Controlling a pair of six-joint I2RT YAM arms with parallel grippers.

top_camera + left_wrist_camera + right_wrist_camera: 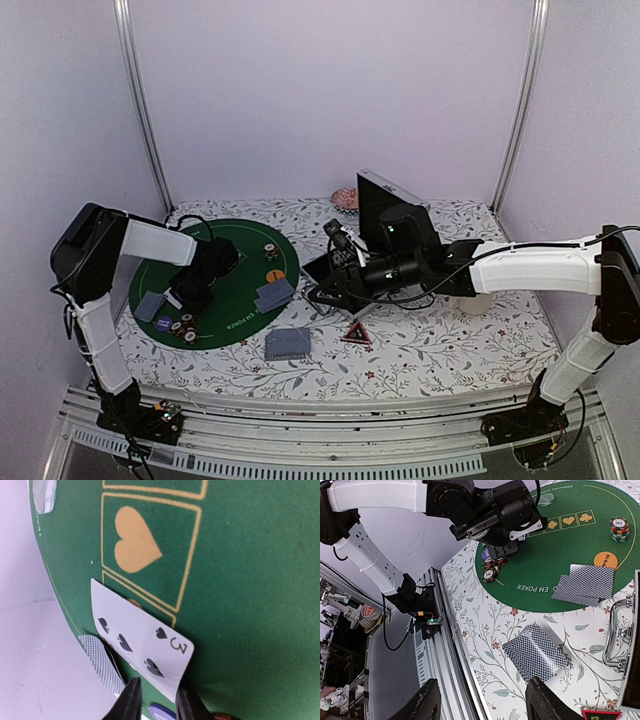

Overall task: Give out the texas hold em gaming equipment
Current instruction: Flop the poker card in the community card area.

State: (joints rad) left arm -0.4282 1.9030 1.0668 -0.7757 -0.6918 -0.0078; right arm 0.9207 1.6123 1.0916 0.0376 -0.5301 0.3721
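In the left wrist view a three of spades [135, 635] lies tilted, face up, over the green poker mat [250, 605]. Its near corner rests against one finger of my left gripper [159, 700], whose jaws stand slightly apart. A face-down card [102, 665] and a blue chip [161, 713] lie beside them. From above, the left gripper [178, 300] sits at the mat's left, by loose chips [183, 328]. Two face-down cards [275, 294], an orange button [274, 275] and a chip stack [270, 252] lie on the mat. My right gripper [482, 700] hangs open and empty near the deck [536, 652].
The open silver case [385, 205] stands at the back centre, its handle [620, 635] near my right gripper. A red triangle [355, 335] lies on the floral cloth. A cream mug [480, 300] sits behind the right arm. The metal rail [450, 655] runs along the table's near edge.
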